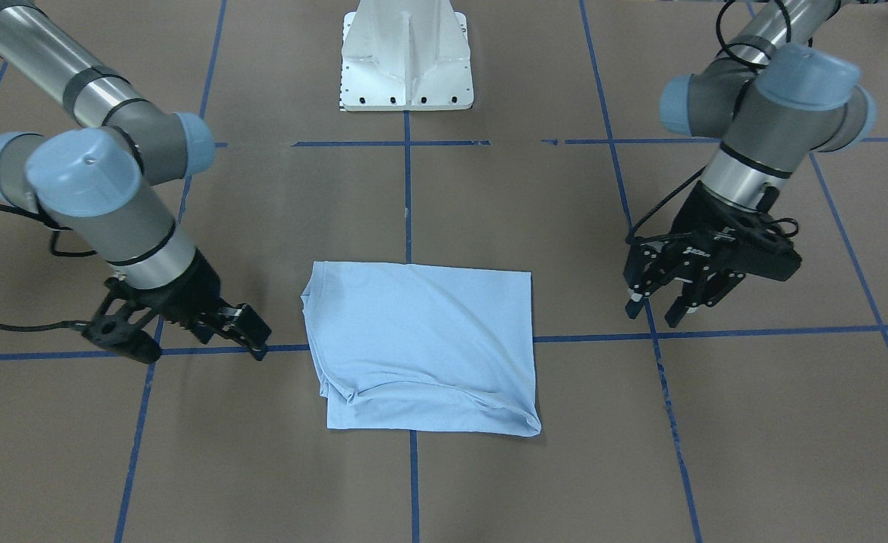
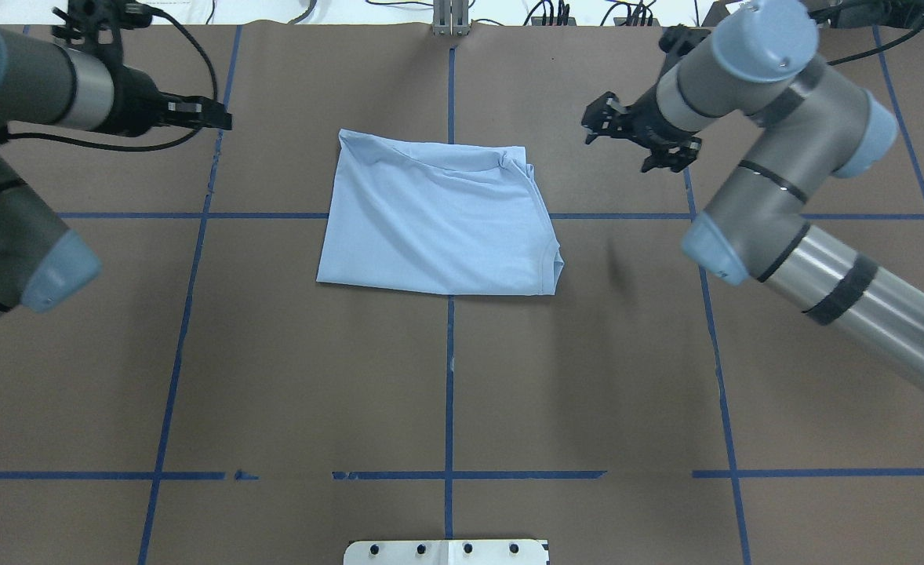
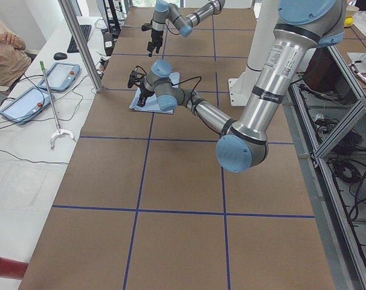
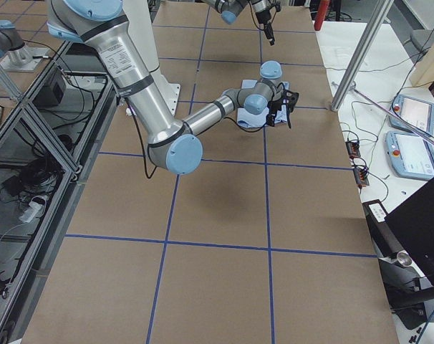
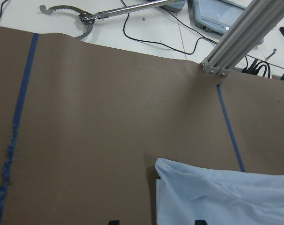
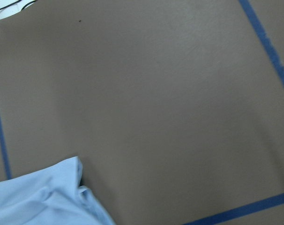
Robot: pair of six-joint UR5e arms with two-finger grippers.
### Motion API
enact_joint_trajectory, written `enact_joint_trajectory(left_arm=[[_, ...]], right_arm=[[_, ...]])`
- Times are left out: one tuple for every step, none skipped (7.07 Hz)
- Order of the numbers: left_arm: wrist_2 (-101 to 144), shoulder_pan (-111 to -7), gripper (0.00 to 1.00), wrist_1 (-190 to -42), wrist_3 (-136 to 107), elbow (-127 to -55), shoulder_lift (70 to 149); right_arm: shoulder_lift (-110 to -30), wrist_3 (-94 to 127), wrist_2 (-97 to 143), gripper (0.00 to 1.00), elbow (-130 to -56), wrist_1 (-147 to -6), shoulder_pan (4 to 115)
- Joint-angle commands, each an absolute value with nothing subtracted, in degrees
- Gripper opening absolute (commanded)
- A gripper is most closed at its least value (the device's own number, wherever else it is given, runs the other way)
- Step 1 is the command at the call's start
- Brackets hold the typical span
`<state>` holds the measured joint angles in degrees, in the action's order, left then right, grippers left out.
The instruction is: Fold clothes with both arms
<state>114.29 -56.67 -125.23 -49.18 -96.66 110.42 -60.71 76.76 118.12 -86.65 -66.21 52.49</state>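
While the left gripper (image 1: 653, 311) and right gripper (image 1: 197, 345) flank the T-shirt (image 1: 421, 347), jaws spread, I'd draw both arms back.

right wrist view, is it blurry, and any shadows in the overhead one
Right wrist view: soft and dim throughout, the light blue folded T-shirt fuzzy-edged; overhead view: sharp, evenly lit, one faint shadow smudge on the brown table cover beside the shirt.

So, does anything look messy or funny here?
A little. The T-shirt is folded, but it sits slightly crooked to the blue tape grid. Its edge nearer the right arm is bunched and wrinkly. The tape line near the robot's base also has gaps in it.
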Motion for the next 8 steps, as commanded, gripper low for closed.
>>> enact_joint_trajectory(left_arm=[[123.3,-69.2,0.62,-117.21,-23.94,-97.65,105.31],[124.79,-73.96,0.62,-110.55,-13.55,-97.47,105.29],[125.07,-76.7,0.63,-105.87,-7.36,-96.77,105.29],[126.11,-81.6,0.69,-100.34,-4.6,-96.25,105.47],[128.91,-86.09,0.72,-99.15,4.04,-93.19,105.12],[131.63,-89.09,0.74,-98.88,10.83,-90.21,103.81],[131.22,-89.03,0.84,-98.62,10.55,-88.78,103.54],[131.39,-89.12,0.99,-98.18,9.33,-87.46,102.84]], right_arm=[[-71.32,52.93,126.35,1.0,-88.68,-67.66,64.54],[-76.5,41.08,129.0,1.0,-89.99,-70.81,70.95],[-81.25,28.34,131.11,1.0,-91.57,-75.63,78.06],[-83.47,15.42,132.18,1.0,-91.84,-80.89,83.44],[-83.41,6.16,132.1,1.0,-91.93,-87.82,86.89],[-82.97,0.32,132.1,1.0,-92.28,-93.02,88.66],[-83.14,-0.61,131.66,1.0,-93.5,-95.6,88.94],[-84.01,-0.62,131.05,1.0,-93.78,-95.71,88.95]])
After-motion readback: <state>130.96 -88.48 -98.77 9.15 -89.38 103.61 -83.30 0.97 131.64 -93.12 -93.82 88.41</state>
